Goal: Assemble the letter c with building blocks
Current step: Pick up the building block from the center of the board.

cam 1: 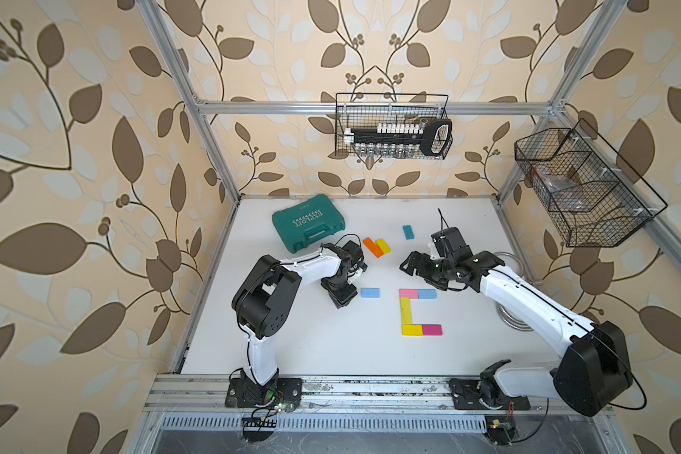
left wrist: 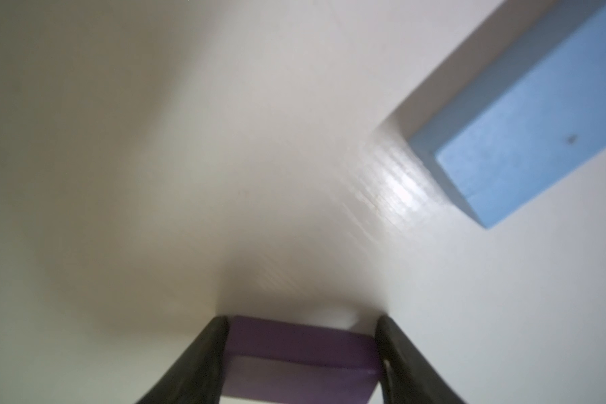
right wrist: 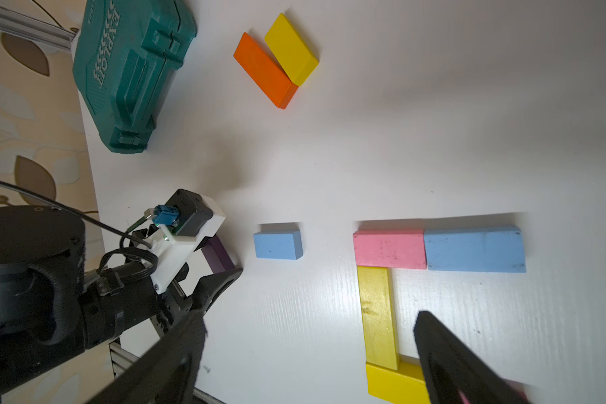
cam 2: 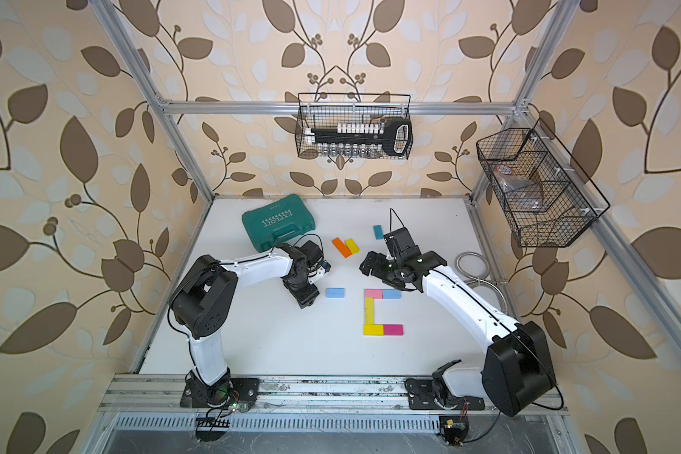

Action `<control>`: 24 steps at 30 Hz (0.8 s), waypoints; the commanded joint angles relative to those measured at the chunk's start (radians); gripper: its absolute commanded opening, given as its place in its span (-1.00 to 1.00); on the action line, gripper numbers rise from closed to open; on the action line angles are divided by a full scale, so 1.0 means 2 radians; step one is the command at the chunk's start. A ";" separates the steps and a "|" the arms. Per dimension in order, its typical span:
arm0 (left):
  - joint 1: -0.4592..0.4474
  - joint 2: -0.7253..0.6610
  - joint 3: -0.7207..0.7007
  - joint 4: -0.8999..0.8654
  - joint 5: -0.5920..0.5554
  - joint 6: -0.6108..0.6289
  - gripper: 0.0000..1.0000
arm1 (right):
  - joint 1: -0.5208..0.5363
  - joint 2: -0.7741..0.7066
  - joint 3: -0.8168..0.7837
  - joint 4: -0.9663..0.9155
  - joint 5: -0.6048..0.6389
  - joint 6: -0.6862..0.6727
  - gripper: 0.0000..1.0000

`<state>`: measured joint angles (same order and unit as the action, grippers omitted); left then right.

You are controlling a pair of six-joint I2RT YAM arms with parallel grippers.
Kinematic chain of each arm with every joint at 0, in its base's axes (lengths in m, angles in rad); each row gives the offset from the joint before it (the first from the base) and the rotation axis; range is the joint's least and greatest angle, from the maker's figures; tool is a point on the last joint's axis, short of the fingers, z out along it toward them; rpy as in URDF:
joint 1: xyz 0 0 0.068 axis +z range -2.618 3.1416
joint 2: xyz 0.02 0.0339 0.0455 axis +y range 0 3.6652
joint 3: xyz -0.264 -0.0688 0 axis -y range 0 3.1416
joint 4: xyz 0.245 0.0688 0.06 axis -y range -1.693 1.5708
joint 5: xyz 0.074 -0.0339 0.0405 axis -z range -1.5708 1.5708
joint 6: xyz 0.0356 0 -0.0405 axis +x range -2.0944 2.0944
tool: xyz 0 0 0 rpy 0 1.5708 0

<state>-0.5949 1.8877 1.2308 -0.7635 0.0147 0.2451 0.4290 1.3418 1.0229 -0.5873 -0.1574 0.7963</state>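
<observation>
Midway through picking up a further block. Holds the left gripper [left wrist: 301, 320] part open across the purple block [right wrist: 219, 257], a finger to each side as far as the blurred left wrist view tells, with the block flat on the white bench [cam 1: 331, 353] and not yet lifted. Found there just beside the loose light blue block [cam 1: 369, 292], not touching it, on the left arm's side of the letter. Holds the right gripper [right wrist: 308, 316] spread wide and empty above the letter. Laid out in both top views as a C open toward the right arm's side: pink block [cam 1: 408, 293] and light blue block [cam 1: 427, 293] end to end for the top arm, long yellow block [cam 1: 405, 311] for the spine, short yellow block [cam 1: 412, 329] and magenta block [cam 1: 432, 329] touching for the bottom arm. Unused farther back: orange block [cam 1: 372, 247] and spare yellow block [cam 1: 383, 245] side by side and touching, teal block [cam 1: 408, 232] alone, all near the green case [cam 1: 308, 222]. Judging by that, close to done, with no obvious gap for the purple piece; cannot tell where it belongs. Next calls for closing the grip, then a straight lift clear of the loose light blue block, then a carry toward the letter without nudging the laid pieces or meeting the right gripper hovering there, and a flat set-down flush against a neighbour.
</observation>
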 commanded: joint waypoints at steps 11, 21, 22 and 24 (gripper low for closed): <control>0.001 0.026 0.039 -0.032 -0.028 -0.091 0.60 | -0.001 -0.009 -0.003 -0.004 -0.004 0.003 0.83; 0.003 0.002 0.029 -0.047 -0.023 -0.089 0.66 | -0.003 -0.008 0.001 -0.005 -0.004 0.001 0.84; 0.003 -0.001 0.025 -0.046 -0.021 -0.090 0.67 | -0.002 -0.008 0.000 -0.005 -0.004 0.001 0.84; 0.003 -0.003 0.020 -0.046 -0.019 -0.091 0.67 | -0.002 -0.007 -0.001 -0.005 -0.004 0.001 0.84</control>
<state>-0.5945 1.9240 1.2903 -0.8192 -0.0284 0.0742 0.4290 1.3418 1.0229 -0.5877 -0.1581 0.7963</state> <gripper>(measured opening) 0.834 0.919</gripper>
